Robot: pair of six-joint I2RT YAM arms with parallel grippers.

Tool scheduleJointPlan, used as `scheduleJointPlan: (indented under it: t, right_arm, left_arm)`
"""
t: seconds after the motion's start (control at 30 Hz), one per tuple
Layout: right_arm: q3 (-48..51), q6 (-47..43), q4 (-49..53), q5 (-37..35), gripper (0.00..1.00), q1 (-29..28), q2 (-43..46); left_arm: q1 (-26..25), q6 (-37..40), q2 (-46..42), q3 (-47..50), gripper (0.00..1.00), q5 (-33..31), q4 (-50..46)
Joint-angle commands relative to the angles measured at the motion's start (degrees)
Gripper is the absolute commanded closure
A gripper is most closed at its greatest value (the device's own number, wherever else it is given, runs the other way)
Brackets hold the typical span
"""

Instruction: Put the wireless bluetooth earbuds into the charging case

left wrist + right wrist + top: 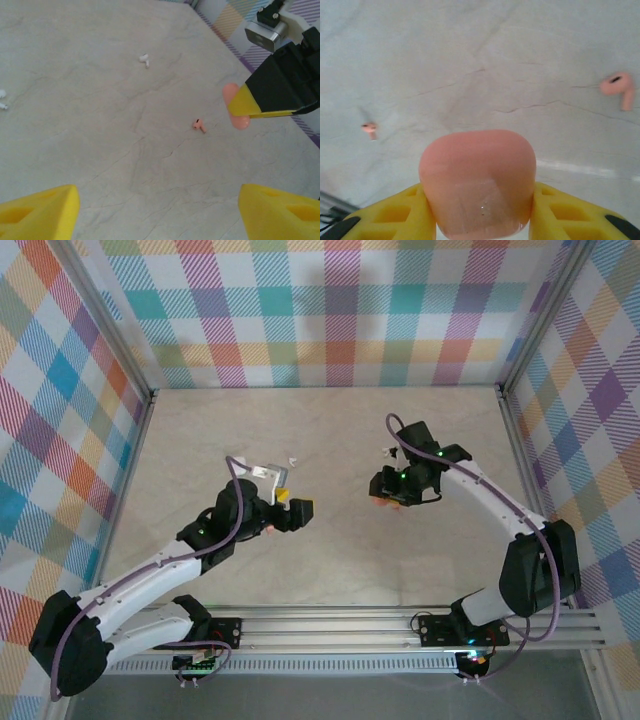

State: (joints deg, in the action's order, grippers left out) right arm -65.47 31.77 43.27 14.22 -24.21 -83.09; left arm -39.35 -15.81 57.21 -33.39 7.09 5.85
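**Pink case in R gripper, buds loose on counter**

I see the R gripper [477, 216] clamped on the pink charging case [477, 170]. Lid looks shut, so contents are hidden. L gripper [160, 212] hangs w/ fingers spread wide, nothing btwn them. Lying on the counter [75, 150]: 2 pink earbuds [619, 87], one either side of the case, and 1 white earbud [144, 59] farther off. More white bits sit at the L wrist view's left edge; can't tell the count.

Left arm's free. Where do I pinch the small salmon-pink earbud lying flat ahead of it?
Probably the rounded head of the salmon-pink earbud, from straight above with the open left gripper: it lies flat on the marble-look table, and the stem looks too thin for wide fingers.
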Motion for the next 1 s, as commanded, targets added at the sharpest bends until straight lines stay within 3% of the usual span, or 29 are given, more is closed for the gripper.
scheduleJointPlan:
  t: [0.0, 0.17, 0.3, 0.57, 0.7, 0.97]
  right_arm:
    - [-0.9, 5.4, -3.5, 8.1, 0.62, -0.1, 1.0]
    - [-0.3, 11.0, -6.8, 10.7, 0.62, -0.2, 2.3]
    - [0.6, 15.4, -9.0, 10.6, 0.63, -0.2, 4.1]
    - [3.1, 22.6, -12.9, 9.3, 0.63, -0.2, 7.1]
    - [3.2, 25.5, -13.9, 9.6, 0.63, -0.2, 7.4]
    - [2.3, 28.1, -15.3, 10.3, 0.63, -0.2, 7.4]
  left_arm:
    - [-1.0, -1.9, 0.2, 3.8, 0.19, 2.2, 12.9]
    - [-2.0, -3.5, 4.8, 0.9, 0.27, 4.9, 13.9]
    - [-4.7, -2.5, 6.2, 4.4, 0.27, 1.7, 27.3]
    - [-9.6, -0.4, 20.4, 2.9, 0.27, 0.1, 45.5]
    - [-10.8, -3.1, 26.3, 1.7, 0.28, -0.8, 54.6]
    - [-11.7, -6.0, 33.5, -2.6, 0.32, -2.4, 60.3]
